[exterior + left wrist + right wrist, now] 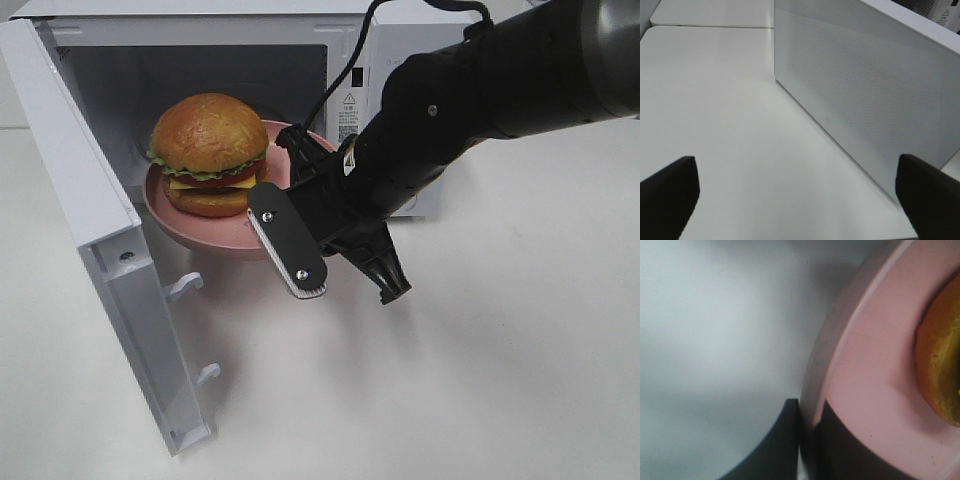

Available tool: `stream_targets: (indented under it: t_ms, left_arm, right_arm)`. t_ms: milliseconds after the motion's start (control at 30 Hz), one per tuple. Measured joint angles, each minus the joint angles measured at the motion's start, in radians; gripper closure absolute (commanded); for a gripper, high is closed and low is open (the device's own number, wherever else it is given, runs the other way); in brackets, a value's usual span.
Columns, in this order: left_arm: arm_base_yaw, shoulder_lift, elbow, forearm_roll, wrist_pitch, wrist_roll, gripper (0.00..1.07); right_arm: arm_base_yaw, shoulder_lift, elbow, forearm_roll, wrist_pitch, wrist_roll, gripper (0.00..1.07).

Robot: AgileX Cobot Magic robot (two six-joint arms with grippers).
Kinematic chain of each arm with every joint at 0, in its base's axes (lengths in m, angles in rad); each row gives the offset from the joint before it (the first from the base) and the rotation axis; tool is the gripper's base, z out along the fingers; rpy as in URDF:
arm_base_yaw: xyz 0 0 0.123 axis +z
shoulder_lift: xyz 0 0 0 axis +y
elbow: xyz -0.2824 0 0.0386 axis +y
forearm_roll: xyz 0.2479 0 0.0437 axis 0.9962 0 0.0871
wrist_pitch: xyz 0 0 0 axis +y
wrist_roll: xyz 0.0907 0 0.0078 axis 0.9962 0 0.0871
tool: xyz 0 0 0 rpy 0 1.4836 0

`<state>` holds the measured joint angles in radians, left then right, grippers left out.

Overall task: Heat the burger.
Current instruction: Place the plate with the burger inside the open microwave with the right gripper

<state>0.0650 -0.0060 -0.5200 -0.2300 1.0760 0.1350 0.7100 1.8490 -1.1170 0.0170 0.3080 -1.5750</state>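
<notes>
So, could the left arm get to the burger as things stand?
Probably not directly. The open microwave door stands between the left tool and the burger, which sits on the pink plate the right tool grips by its rim.

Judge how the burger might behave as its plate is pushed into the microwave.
The burger looks tall and layered, so probably tippy. Nothing pins it to the smooth plate, gripped at one rim, so it may slide.

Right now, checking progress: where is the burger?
High view, left of centre: the burger sits on the pink plate, held by the right fingers at the open microwave's mouth.
</notes>
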Motion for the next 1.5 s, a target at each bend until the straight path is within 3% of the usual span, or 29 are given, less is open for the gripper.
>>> stream_targets:
  t_ms: [800,1500]
  left_arm:
    - [0.0,0.0,0.0,0.0,0.0,0.0,0.07]
    - [0.0,0.0,0.0,0.0,0.0,0.0,0.07]
  right_arm:
    - [0.002,0.122,-0.145,-0.042,0.005,0.093,1.07]
    - [0.002,0.253,-0.339,-0.077,0.06,0.144,1.07]
